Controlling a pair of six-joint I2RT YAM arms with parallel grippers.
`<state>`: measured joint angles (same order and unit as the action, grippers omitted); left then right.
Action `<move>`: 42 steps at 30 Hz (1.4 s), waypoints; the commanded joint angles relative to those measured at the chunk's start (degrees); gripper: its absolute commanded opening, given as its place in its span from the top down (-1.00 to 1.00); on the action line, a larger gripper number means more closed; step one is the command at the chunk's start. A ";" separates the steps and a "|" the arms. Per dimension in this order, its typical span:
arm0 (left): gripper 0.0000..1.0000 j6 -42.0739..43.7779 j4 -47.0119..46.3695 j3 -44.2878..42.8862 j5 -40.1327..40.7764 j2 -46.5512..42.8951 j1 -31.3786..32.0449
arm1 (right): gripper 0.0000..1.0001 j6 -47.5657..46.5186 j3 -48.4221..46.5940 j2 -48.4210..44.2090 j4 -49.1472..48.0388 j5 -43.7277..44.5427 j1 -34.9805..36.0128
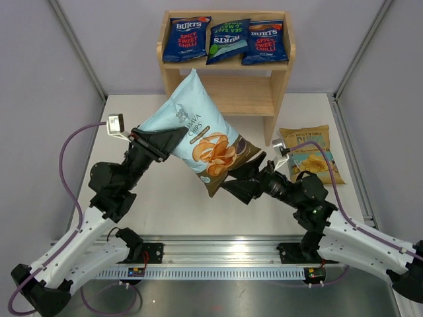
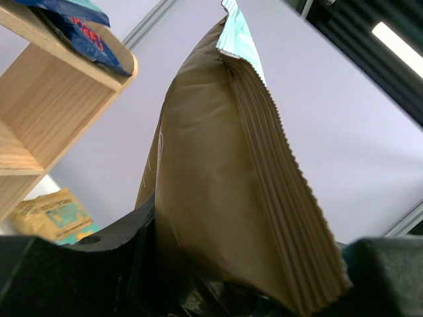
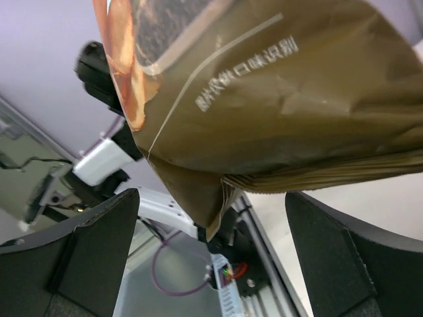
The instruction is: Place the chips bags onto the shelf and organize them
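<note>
**Left end effector** (image 1: pixel 160 141): jaws part-closed, clamped on the left edge of the pale blue-and-tan crinkly chips bag (image 1: pixel 198 122). The bag is carried tilted in the air, in front of the shelf and clear of the worktop.

**Right end effector** (image 1: pixel 239 179): jaws spread fully wide about the same bag's lower brown corner. The crimped seam hangs between the fingers and no grip has closed on it.

**Light wooden two-tier shelf** (image 1: pixel 281 92): top tier carries three dark-blue Burts bags side by side.
- Left red-label bag (image 1: pixel 187 38).
- Green-label bag (image 1: pixel 228 39), its print reading upside down from the overhead camera.
- Right red-label bag (image 1: pixel 266 41).
- The lower tier shows no bag.

**Yellow crinkly chips bag** (image 1: pixel 309 153): flat on the pale worktop (image 1: pixel 165 211), to the right of the shelf.

**Progress, as judged:** three of five bags are shelved. The fourth is in hand and not yet set down. The fifth is untouched.
</note>
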<state>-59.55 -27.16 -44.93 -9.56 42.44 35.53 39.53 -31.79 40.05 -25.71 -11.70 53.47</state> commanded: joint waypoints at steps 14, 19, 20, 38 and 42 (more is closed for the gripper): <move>0.69 -20.33 -26.88 9.67 0.60 4.14 -0.02 | -0.99 12.15 0.50 14.26 -39.06 8.78 -0.03; 0.71 -21.66 -28.40 11.70 1.47 2.92 -0.02 | -0.99 9.17 1.82 14.00 -35.73 15.21 0.14; 0.71 -21.31 -27.52 11.62 1.56 2.57 -0.02 | -0.99 8.82 2.26 14.00 -35.89 15.39 -0.03; 0.57 -17.63 -12.50 7.93 -7.12 6.34 2.35 | -0.94 3.02 -1.61 17.96 -38.71 8.19 0.05; 0.39 -14.29 -8.89 8.10 -6.53 5.29 2.18 | -0.62 2.39 -1.26 15.67 -32.41 7.22 0.14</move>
<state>-78.35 -43.55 -35.99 -5.87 47.90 35.55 45.84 -29.47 57.04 -61.71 -6.81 53.63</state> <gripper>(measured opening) 0.449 0.873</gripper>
